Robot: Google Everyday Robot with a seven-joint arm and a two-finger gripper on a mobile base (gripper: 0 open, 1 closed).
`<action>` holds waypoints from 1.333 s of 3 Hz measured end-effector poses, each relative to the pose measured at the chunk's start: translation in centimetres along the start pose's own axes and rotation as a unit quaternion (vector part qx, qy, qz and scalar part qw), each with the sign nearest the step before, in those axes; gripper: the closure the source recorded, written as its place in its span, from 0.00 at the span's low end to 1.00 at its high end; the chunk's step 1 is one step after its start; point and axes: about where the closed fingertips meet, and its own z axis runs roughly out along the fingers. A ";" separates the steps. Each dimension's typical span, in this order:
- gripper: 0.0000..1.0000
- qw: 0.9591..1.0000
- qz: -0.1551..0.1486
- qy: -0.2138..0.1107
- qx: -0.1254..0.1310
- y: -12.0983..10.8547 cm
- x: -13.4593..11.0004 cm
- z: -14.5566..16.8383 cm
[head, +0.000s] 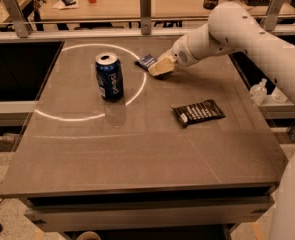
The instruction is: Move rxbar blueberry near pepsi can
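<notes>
The rxbar blueberry point(145, 61) is a small dark-blue wrapper at the far middle of the table. Its right end sits under the tip of my gripper point(158, 68), which reaches in from the right and looks shut on it, low over the table. The pepsi can point(110, 77) stands upright to the left of the bar, about a can's width away, inside a bright ring of light on the tabletop.
A longer black wrapper with white print point(198, 112) lies flat right of centre, nearer the front. My white arm point(237, 29) spans the far right. The table point(137, 159) has a rail with posts behind it and drops off at both sides.
</notes>
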 end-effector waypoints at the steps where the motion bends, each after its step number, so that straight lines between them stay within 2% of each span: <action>1: 1.00 0.999 -0.021 -0.022 -0.033 2.1 -0.4 -2.4; 2: 1.00 0.994 -0.052 -0.053 -0.077 6.3 -1.3 -6.4; 3: 1.00 0.990 -0.072 -0.059 -0.105 9.3 -1.3 -9.0; 4: 1.00 0.988 -0.082 -0.050 -0.122 11.4 -0.7 -9.7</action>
